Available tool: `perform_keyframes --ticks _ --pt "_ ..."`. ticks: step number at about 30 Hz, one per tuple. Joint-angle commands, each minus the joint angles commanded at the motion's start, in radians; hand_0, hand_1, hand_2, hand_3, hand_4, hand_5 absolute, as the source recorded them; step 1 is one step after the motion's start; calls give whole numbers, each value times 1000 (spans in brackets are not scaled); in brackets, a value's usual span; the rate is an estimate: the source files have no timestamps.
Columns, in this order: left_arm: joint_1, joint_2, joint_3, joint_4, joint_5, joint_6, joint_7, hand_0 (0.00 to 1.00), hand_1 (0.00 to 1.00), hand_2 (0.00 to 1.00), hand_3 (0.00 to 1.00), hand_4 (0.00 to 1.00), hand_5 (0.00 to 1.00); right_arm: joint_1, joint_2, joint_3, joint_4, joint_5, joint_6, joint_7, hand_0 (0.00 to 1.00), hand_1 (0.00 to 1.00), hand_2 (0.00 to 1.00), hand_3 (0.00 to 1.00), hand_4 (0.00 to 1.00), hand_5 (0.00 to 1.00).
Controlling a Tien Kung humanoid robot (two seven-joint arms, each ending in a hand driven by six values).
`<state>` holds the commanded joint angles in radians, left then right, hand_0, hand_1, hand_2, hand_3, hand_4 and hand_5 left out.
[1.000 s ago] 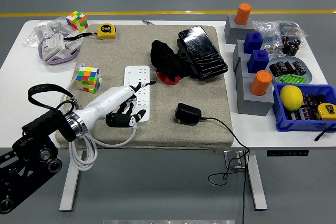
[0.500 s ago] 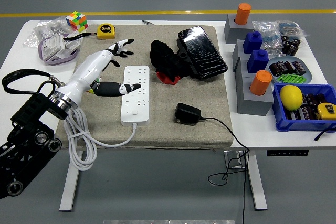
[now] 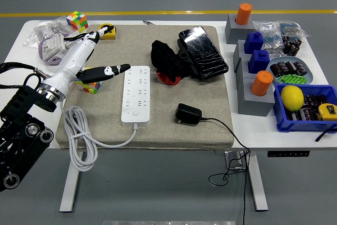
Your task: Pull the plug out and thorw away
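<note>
A white power strip (image 3: 135, 95) lies flat on the beige mat (image 3: 210, 93), and none of its sockets holds a plug. The black plug adapter (image 3: 188, 114) rests on the mat to the strip's right. Its black cable (image 3: 231, 135) runs right and drops over the table's near edge. My left hand (image 3: 105, 54) hovers just left of the strip's far end, open and holding nothing. Its black thumb (image 3: 108, 70) points toward the strip. The strip's white cord (image 3: 79, 143) loops off the mat's near left corner.
A Rubik's cube (image 3: 89, 84) sits partly hidden under my left hand, another (image 3: 77, 20) at the far left beside a yellow tape measure (image 3: 109, 29). A black cloth (image 3: 166, 61) and a black pouch (image 3: 202, 51) lie behind the strip. Grey stands and a blue bin (image 3: 303, 122) fill the right side.
My left hand has lifted off the strip's near left part and swung back and to the left, past the cube. The strip, plug and cable have stayed where they were.
</note>
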<state>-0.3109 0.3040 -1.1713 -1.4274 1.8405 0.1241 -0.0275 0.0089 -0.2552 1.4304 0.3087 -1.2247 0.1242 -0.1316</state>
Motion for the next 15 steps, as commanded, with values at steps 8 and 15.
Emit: perform_keyframes --ticks 8,15 --pt "3 -2 -16 6 3 -3 0 998 998 998 998 998 773 1 1 2 1 0 0 0 623 663 687 626 993 534" --pt "7 -5 -38 11 9 -4 2 998 998 998 991 998 768 4 -3 6 1 -2 -1 -1 624 663 687 627 992 534"
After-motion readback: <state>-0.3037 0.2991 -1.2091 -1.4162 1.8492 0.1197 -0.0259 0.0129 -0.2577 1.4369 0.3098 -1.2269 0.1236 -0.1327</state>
